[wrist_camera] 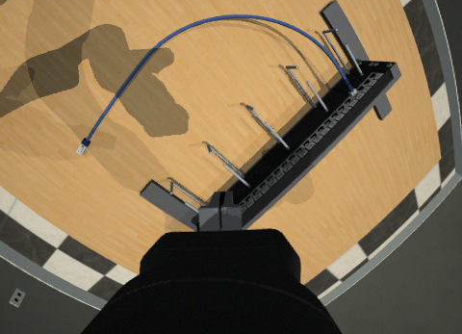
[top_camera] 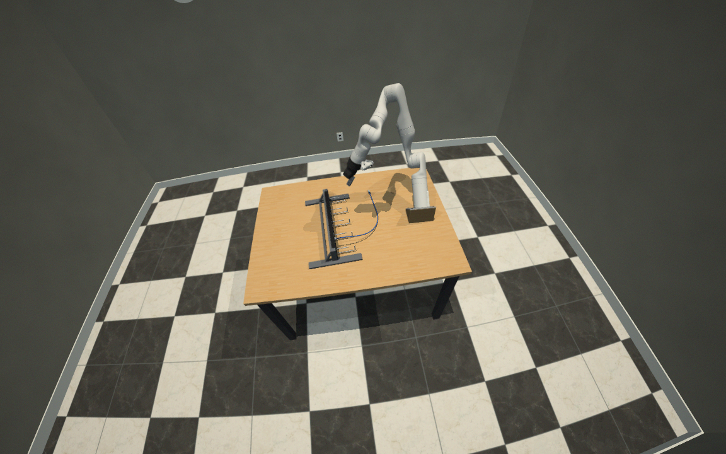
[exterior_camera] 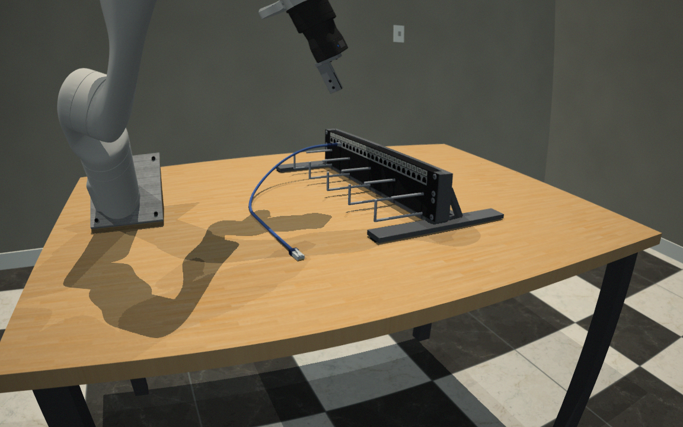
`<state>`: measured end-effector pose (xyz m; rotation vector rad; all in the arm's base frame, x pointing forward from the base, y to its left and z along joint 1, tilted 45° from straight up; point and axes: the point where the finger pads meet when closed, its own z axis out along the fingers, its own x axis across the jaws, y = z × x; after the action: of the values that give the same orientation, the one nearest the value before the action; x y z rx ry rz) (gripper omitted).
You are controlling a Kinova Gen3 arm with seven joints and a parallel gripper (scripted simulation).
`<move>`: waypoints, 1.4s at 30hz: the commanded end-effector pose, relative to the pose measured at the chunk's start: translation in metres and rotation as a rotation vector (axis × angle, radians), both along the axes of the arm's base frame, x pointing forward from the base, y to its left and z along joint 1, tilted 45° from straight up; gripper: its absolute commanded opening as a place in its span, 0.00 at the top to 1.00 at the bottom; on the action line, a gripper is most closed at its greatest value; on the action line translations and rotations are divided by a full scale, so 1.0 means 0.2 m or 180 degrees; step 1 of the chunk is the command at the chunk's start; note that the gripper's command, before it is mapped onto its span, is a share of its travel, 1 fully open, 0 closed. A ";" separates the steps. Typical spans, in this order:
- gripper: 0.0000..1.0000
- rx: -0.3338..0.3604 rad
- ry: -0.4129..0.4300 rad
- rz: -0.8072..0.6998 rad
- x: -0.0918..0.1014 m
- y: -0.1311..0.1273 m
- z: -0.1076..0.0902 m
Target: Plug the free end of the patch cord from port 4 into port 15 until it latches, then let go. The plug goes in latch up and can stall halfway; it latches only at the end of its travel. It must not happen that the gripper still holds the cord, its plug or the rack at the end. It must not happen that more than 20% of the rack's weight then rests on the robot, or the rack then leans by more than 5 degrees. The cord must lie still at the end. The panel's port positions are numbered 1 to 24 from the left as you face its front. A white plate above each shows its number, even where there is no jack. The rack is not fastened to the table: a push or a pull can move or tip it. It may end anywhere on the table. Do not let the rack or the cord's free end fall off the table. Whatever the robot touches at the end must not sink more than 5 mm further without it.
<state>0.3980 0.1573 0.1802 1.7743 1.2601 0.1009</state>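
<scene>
The black patch panel (top_camera: 327, 226) (exterior_camera: 386, 159) (wrist_camera: 308, 141) stands upright on its rack on the wooden table (top_camera: 411, 253) (exterior_camera: 439, 297). A blue patch cord (top_camera: 375, 221) (exterior_camera: 259, 188) (wrist_camera: 212, 20) arcs from a port near one end of the panel down to the table. Its free plug (top_camera: 368, 192) (exterior_camera: 297, 255) (wrist_camera: 83, 148) lies loose on the table top, away from the panel. My gripper (top_camera: 349, 183) (exterior_camera: 335, 87) (wrist_camera: 223, 203) is shut with nothing between the fingers. It hangs tilted, high above the table near the panel's other end, well clear of the plug.
Several metal cable bars (exterior_camera: 381, 181) (wrist_camera: 264, 125) stick out from the panel's front toward the cord. The rack's flat feet (exterior_camera: 434, 223) (wrist_camera: 167, 202) rest on the table. The arm's base plate (top_camera: 420, 214) (exterior_camera: 147, 180) stands near one edge of the table.
</scene>
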 end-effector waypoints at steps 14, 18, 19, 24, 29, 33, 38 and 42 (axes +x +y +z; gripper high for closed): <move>1.00 -0.0781 0.0664 0.1558 -0.11 0.64 -0.61; 1.00 -0.0959 0.0848 0.1940 -0.19 0.77 -0.79; 1.00 -0.0982 0.0873 0.1990 -0.20 0.79 -0.81; 1.00 -0.1014 0.0907 0.2057 -0.21 0.81 -0.85; 1.00 -0.1004 0.0915 0.2058 -0.20 0.81 -0.86; 1.00 -0.1000 0.0918 0.2058 -0.18 0.79 -0.87; 1.00 -0.1000 0.0918 0.2058 -0.07 0.74 -0.96; 1.00 -0.1000 0.0918 0.2058 0.05 0.67 -1.06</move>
<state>0.3968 0.3084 -0.0193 1.0835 1.9198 0.0421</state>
